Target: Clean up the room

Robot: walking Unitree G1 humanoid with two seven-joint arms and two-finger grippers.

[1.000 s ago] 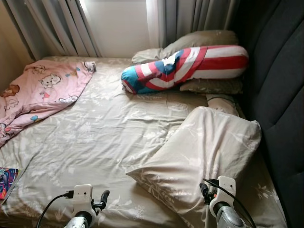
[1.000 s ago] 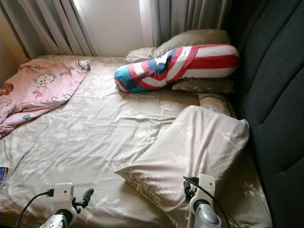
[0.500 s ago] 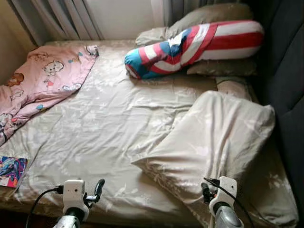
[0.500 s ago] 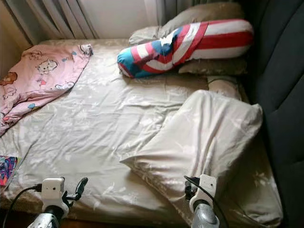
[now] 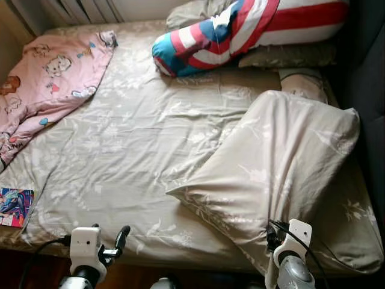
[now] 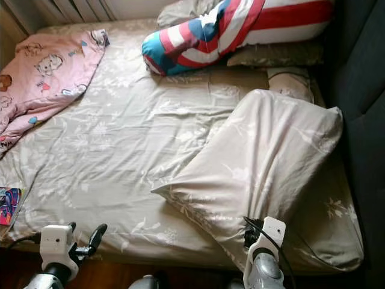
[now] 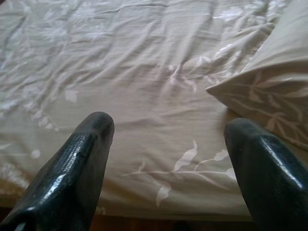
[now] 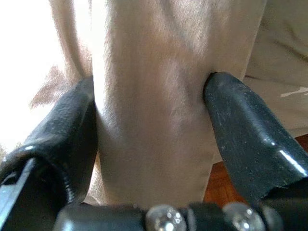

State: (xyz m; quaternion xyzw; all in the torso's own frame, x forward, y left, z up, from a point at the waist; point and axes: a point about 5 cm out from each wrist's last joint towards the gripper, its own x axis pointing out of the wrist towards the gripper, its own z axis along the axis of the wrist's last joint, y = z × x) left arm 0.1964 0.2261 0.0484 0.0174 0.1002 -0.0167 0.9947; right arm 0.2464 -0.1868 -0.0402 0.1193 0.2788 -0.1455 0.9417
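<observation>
Right gripper [image 8: 149,144] has its fingers pinched on a fold of the big beige pillow [image 5: 283,174], which lies askew on the bed [image 5: 120,150]. Left gripper [image 7: 168,159] hangs wide open, empty, over the sheet beside the pillow's corner. Next, I'd guess: drag it toward the striped bolster [image 5: 240,30]. One blanket [image 5: 48,84], one book [image 5: 15,206].

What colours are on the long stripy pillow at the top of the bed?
The long pillow has red and white stripes with blue and teal; clearest in the left eye view.
</observation>
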